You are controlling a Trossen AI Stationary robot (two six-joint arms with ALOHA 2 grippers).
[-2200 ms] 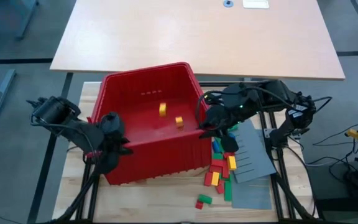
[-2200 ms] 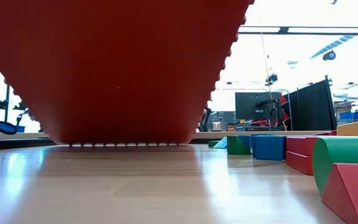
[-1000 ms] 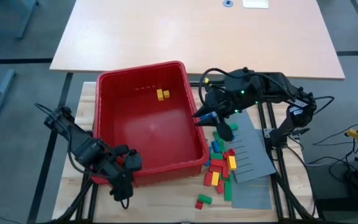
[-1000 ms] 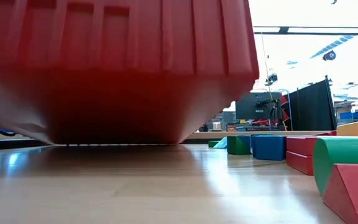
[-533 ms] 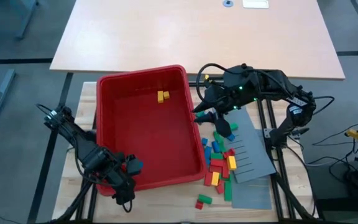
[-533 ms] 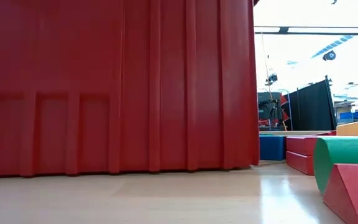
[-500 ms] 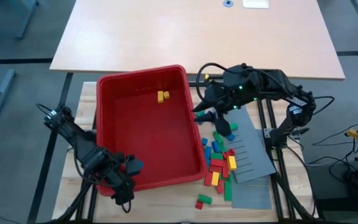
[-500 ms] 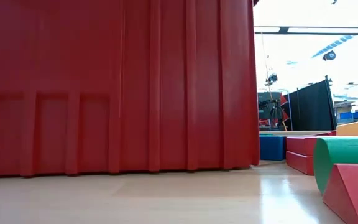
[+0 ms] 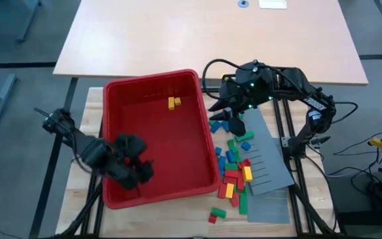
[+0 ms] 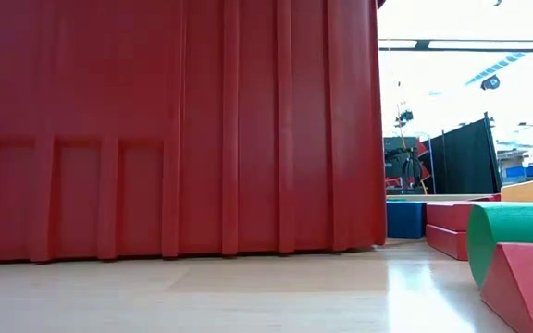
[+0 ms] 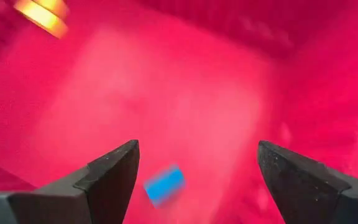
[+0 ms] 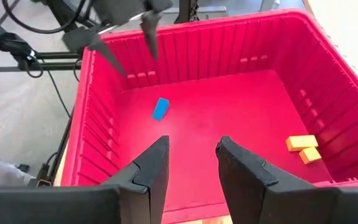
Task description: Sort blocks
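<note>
Blocks [image 9: 234, 174] lie heaped on the tabletop [image 9: 178, 216] right of the bin [image 9: 207, 143]. Left hand [image 11: 194, 180] hangs wide open, empty, inside it; right hand [image 12: 191, 163], narrowly parted, empty, at its rim.

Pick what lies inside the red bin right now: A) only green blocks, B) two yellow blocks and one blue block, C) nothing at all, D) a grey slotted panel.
B: the right wrist view shows two yellow blocks near one wall of the bin and a blue block on its floor below the open left gripper.
</note>
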